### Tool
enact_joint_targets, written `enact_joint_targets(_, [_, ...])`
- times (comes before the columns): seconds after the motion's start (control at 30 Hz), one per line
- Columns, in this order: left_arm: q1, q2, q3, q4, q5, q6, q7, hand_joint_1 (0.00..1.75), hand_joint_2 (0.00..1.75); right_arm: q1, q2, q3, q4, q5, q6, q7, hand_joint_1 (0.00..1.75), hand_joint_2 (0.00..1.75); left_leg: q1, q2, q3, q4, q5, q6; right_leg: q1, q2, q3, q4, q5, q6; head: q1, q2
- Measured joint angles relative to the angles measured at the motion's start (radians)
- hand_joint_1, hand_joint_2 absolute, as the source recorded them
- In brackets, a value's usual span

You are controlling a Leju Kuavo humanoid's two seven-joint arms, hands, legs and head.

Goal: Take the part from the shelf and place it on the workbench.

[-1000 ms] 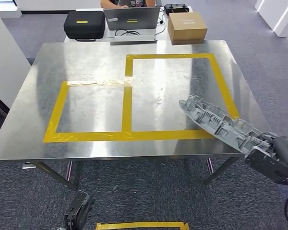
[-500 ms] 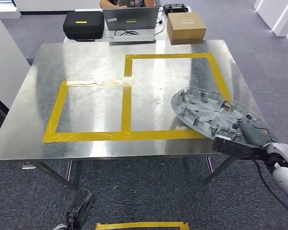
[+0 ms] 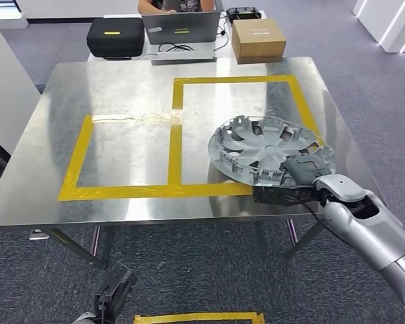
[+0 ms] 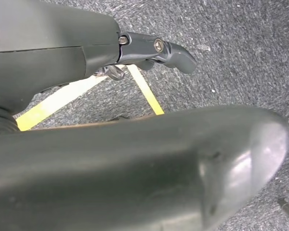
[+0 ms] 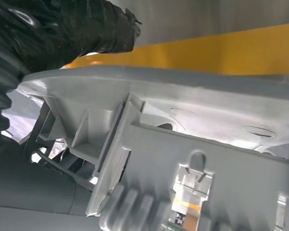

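Observation:
The part is a grey plastic wheel cover [image 3: 264,148], ribbed side up and nearly level, just above the steel workbench [image 3: 129,88]. It hangs over the near right corner of the right yellow-taped square [image 3: 292,91]. My right hand [image 3: 297,182] grips its near rim from the bench's front edge. In the right wrist view the cover's ribs and clips [image 5: 208,144] loom close, with my dark fingers [image 5: 81,29] over the rim and yellow tape behind. My left hand [image 3: 111,293] hangs low beside the bench, holding nothing, its fingers [image 4: 154,48] extended over the carpet.
A smaller yellow-taped square [image 3: 83,152] marks the bench's left half. Behind the bench stand a black case [image 3: 115,35], a laptop [image 3: 181,27] with a person [image 3: 170,5] at it, and a cardboard box [image 3: 257,38]. A white panel [image 3: 2,81] is at left. Yellow tape [image 3: 198,317] marks the floor.
My right arm has swung the wheel cover leftward over the bench and turned it from steeply tilted to nearly flat. The left hand has stayed hanging.

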Motion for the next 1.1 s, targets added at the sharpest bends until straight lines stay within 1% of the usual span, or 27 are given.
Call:
enact_joint_targets(0.2, [-0.003, 0.002, 0.0, 0.0, 0.001, -0.001, 0.0, 0.0, 0.0, -0.073, 0.084, 0.075, 0.114, 0.017, -0.016, -0.032, 1.75, 1.75, 0.001, 0.007, 0.001, 0.0, 0.0, -0.002, 0.001, 0.006, 0.0, 0.0, 0.002, -0.003, 0.0, 0.0])
enact_joint_targets(0.33, [0.0, 0.006, 0.002, 0.0, 0.009, 0.0, -0.001, 0.0, 0.0, -0.099, 0.108, 0.102, 0.167, 0.018, -0.024, -0.033, 1.75, 1.75, 0.002, 0.007, 0.003, 0.0, 0.001, -0.004, 0.002, 0.005, 0.0, 0.0, 0.003, -0.004, 0.0, 0.0])
enact_joint_targets(0.47, [0.012, 0.012, 0.007, 0.0, 0.017, 0.009, -0.005, 0.0, 0.0, -0.104, 0.097, 0.107, 0.202, 0.008, -0.042, -0.027, 1.36, 1.75, 0.003, 0.007, 0.005, 0.0, 0.001, -0.004, 0.003, 0.005, 0.0, 0.0, 0.003, -0.004, 0.0, 0.0])
enact_joint_targets(0.67, [0.033, 0.016, 0.01, 0.0, 0.018, 0.011, -0.011, 0.0, 0.0, -0.097, 0.039, 0.107, 0.212, -0.01, -0.06, -0.015, 1.36, 1.75, 0.002, 0.005, 0.004, 0.0, 0.001, -0.004, 0.003, 0.002, 0.001, 0.0, 0.003, -0.004, 0.0, 0.0])
enact_joint_targets(0.7, [0.036, 0.017, 0.01, 0.0, 0.018, 0.011, -0.011, 0.0, 0.0, -0.096, 0.033, 0.107, 0.212, -0.011, -0.061, -0.014, 1.06, 1.75, 0.002, 0.005, 0.004, 0.0, 0.001, -0.004, 0.002, 0.001, 0.001, -0.001, 0.003, -0.004, 0.0, 0.0])
enact_joint_targets(0.8, [0.038, 0.017, 0.01, 0.0, 0.018, 0.012, -0.012, 0.0, 0.0, -0.092, 0.024, 0.107, 0.212, -0.013, -0.06, -0.011, 0.03, 1.75, 0.002, 0.005, 0.004, 0.0, 0.001, -0.004, 0.002, 0.001, 0.002, -0.001, 0.003, -0.004, 0.0, 0.0])
enact_joint_targets(0.83, [0.038, 0.017, 0.01, 0.0, 0.018, 0.012, -0.013, 0.0, 0.0, -0.09, 0.022, 0.108, 0.212, -0.013, -0.059, -0.008, 0.0, 1.75, 0.002, 0.005, 0.004, 0.0, 0.001, -0.004, 0.002, 0.001, 0.002, -0.001, 0.003, -0.004, 0.0, 0.0])
enact_joint_targets(0.93, [0.038, 0.017, 0.01, 0.0, 0.018, 0.012, -0.013, 0.0, 0.0, -0.076, 0.013, 0.109, 0.21, -0.005, -0.053, 0.015, 0.0, 1.75, 0.002, 0.003, 0.004, 0.001, 0.002, -0.003, 0.002, -0.001, 0.002, -0.001, 0.003, -0.003, 0.0, 0.0])
enact_joint_targets(1.1, [0.04, 0.017, 0.011, 0.0, 0.018, 0.013, -0.02, 0.0, 0.0, -0.051, -0.026, 0.113, 0.202, 0.025, -0.027, 0.065, 0.0, 1.75, 0.002, -0.006, 0.001, 0.001, 0.003, -0.002, 0.002, -0.01, 0.002, -0.001, 0.002, -0.002, 0.0, 0.0])
